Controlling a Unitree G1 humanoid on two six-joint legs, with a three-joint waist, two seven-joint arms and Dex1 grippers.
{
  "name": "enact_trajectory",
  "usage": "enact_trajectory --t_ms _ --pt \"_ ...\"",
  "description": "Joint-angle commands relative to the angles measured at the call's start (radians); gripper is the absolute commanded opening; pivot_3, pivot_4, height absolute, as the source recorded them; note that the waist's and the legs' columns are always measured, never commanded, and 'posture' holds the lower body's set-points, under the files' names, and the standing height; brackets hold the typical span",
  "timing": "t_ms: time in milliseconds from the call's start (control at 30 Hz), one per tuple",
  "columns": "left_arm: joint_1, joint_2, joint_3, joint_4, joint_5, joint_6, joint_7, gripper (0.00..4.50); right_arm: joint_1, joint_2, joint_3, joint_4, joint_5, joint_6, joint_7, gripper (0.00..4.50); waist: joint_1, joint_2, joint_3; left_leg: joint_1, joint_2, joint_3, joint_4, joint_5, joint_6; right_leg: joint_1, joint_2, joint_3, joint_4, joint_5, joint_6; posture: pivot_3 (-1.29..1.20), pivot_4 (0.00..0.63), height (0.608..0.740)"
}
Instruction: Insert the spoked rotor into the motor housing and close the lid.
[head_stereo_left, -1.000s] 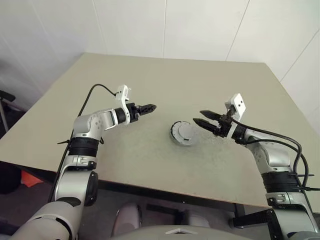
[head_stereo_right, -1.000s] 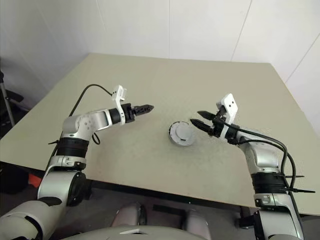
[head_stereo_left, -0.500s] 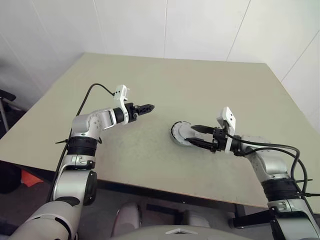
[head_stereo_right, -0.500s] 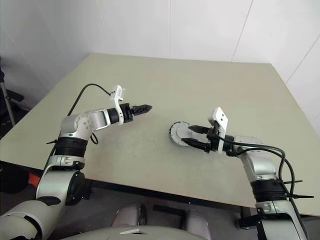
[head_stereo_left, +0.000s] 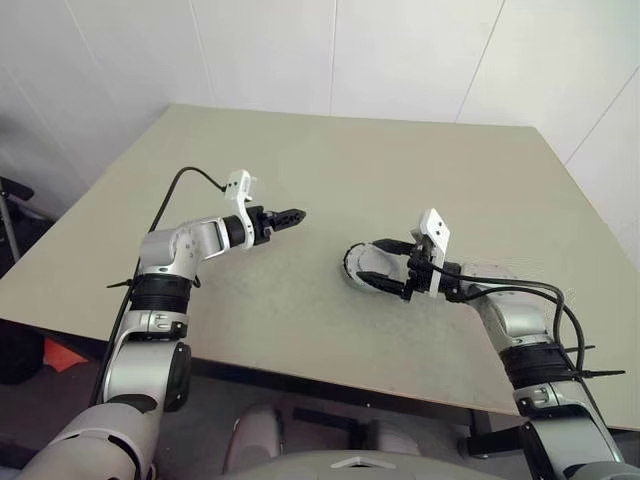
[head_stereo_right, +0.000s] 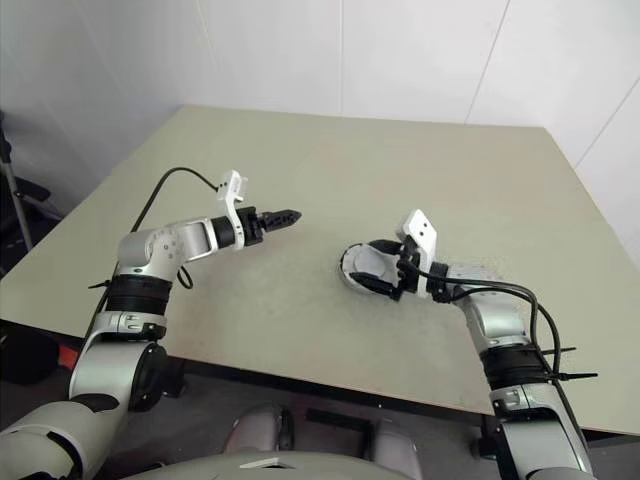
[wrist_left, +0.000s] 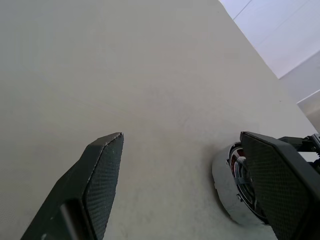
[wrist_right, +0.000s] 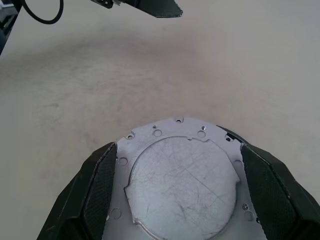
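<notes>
The motor housing (head_stereo_left: 350, 268), a squat silver cup, stands mid-table; reddish windings show inside it (wrist_left: 233, 165). On top lies a pale grey disc with small holes round its edge (wrist_right: 182, 180), the lid as far as I can tell, a little askew. My right gripper (head_stereo_left: 372, 263) is open and low over the table, with one black finger (wrist_right: 100, 185) on each side of the disc. To the left and apart from the housing, my left gripper (head_stereo_left: 297, 213) hovers open and empty, pointing toward it. The spoked rotor is out of view.
The beige table (head_stereo_left: 300, 150) spreads wide around the housing. Its front edge (head_stereo_left: 300, 372) runs close below both arms, and white walls stand behind it. A black cable (head_stereo_left: 190, 180) loops off the left wrist.
My right gripper has come down and to the left, from beside the housing to straddling it, and its fingers have spread wider. The left gripper has stayed put.
</notes>
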Motion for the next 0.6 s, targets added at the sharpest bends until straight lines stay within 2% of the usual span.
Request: enact_trajectory --t_ms 33,600 --pt "-0.003 0.012 0.012 -0.045 -0.004 0.000 -0.001 3.95 -0.003 -0.007 0.006 -0.013 -0.007 -0.042 0.014 4.47 0.000 0.000 0.000 0.000 0.000 0.000 0.000 0.000 0.000 0.000 0.000 0.000 0.000 0.000 0.000 0.00 0.000 0.740" --pt "0.000 0.008 0.018 -0.047 -0.004 -0.007 0.011 3.95 -0.041 0.014 0.003 0.154 -0.055 -0.182 -0.013 4.47 -0.003 0.000 0.000 0.005 0.000 0.000 0.000 0.000 0.000 0.005 0.000 0.000 -0.001 0.000 0.000 0.00 0.000 0.740"
